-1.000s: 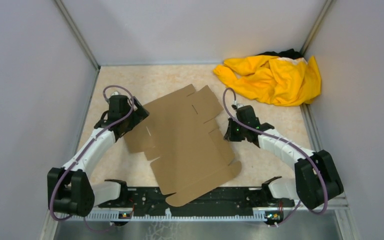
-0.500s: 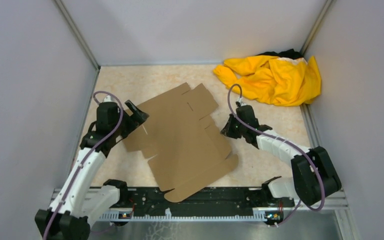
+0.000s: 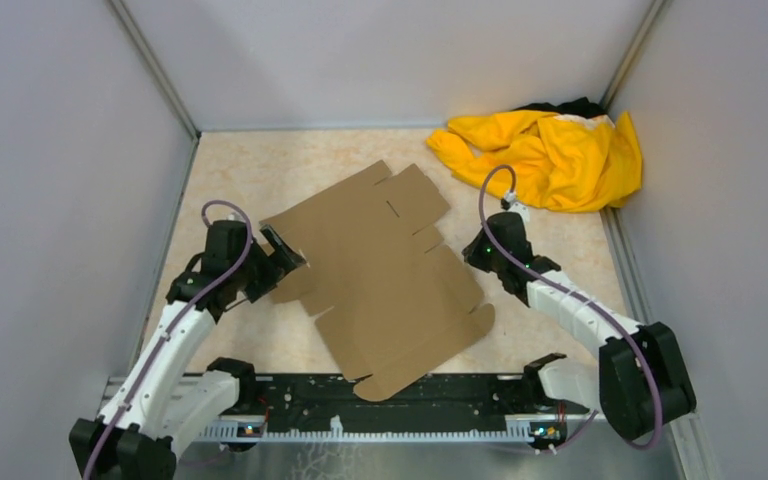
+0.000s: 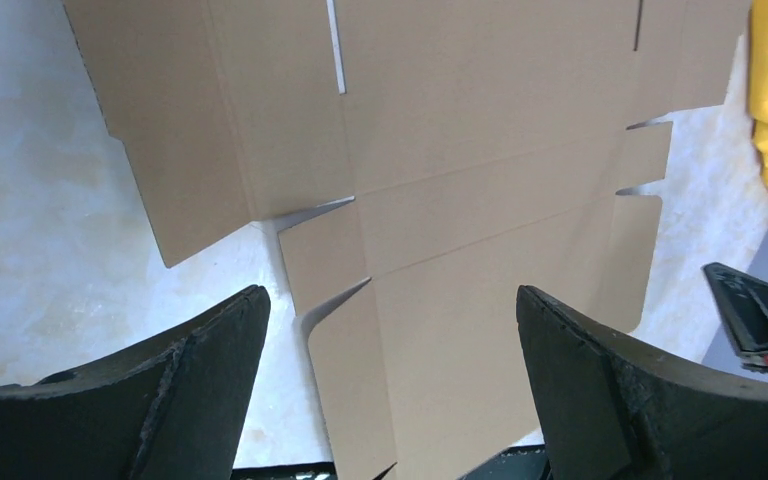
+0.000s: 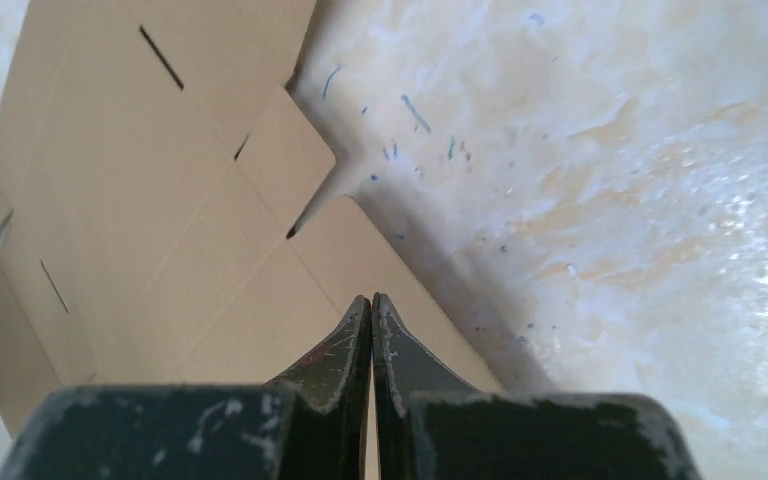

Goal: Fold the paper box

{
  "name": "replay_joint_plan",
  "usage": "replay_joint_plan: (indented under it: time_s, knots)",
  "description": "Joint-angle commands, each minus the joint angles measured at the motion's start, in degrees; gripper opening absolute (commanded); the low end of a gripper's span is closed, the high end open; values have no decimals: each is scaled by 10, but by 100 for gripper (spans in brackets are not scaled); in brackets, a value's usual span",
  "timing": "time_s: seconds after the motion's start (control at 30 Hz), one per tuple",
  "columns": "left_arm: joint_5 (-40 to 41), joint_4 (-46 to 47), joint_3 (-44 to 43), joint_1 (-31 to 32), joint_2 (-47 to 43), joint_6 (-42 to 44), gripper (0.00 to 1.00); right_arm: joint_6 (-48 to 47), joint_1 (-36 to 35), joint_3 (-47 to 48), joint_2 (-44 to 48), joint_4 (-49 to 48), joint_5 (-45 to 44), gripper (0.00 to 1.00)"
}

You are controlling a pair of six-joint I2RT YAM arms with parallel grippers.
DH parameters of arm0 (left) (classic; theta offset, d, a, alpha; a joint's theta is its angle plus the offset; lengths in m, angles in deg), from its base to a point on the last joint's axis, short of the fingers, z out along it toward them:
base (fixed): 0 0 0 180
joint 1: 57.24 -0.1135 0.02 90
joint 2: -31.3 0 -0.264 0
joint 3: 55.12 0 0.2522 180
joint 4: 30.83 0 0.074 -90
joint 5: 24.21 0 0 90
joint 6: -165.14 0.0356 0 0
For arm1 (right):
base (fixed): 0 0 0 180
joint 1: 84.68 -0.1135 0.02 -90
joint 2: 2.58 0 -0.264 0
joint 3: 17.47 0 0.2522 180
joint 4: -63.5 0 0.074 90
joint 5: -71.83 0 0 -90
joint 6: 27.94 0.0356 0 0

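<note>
Since half a second ago the paper box (image 3: 380, 280) has slid toward the right on the counter (image 3: 250, 170), turning slightly, so that its near corner now lies closer to the right arm's base. It is still an unfolded flat sheet in the middle of the counter, its far flaps near but apart from the yellow cloth (image 3: 550, 155) in the far right corner.

The left arm (image 3: 175, 330) has drawn its wrist back toward the near edge and reaches forward and rightward to the sheet's left edge. The left jaws stand wide open and hold nothing; the wrist view shows both black fingers (image 4: 200, 390) spread, with the slit cardboard (image 4: 480, 200) flat beyond them.

The right arm (image 3: 570, 300) has swung its wrist rightward with the sheet and bends in from the right. The right jaws are fully closed, the fingers (image 5: 345, 350) pressed together with nothing visible between them, their tips at the sheet's right edge (image 5: 160, 200).
</note>
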Motion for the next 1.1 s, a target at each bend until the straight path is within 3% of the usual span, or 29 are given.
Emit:
replay_joint_plan:
  time_s: [0.0,0.17,0.3,0.37,0.43,0.53,0.77,1.07]
  knots:
    - [-9,37,-18,13,51,7,98,12,22,6,31,-1,-52,0]
    - [-21,102,-2,24,112,6,98,-4,52,23,25,23,-59,0]
    - [-32,133,21,24,133,5,98,-61,74,36,-31,-63,71,0]
    - [-31,137,27,25,131,7,98,-105,77,80,-74,-90,138,15]
    - [-27,139,27,25,130,15,98,-146,78,131,-118,-85,181,40]
    - [-19,151,21,25,145,28,98,-188,89,209,-189,-58,244,53]
    - [-50,192,-33,25,278,40,98,-256,104,317,-313,20,341,44]
    - [-37,198,-87,25,367,61,98,-283,105,327,-376,43,379,39]
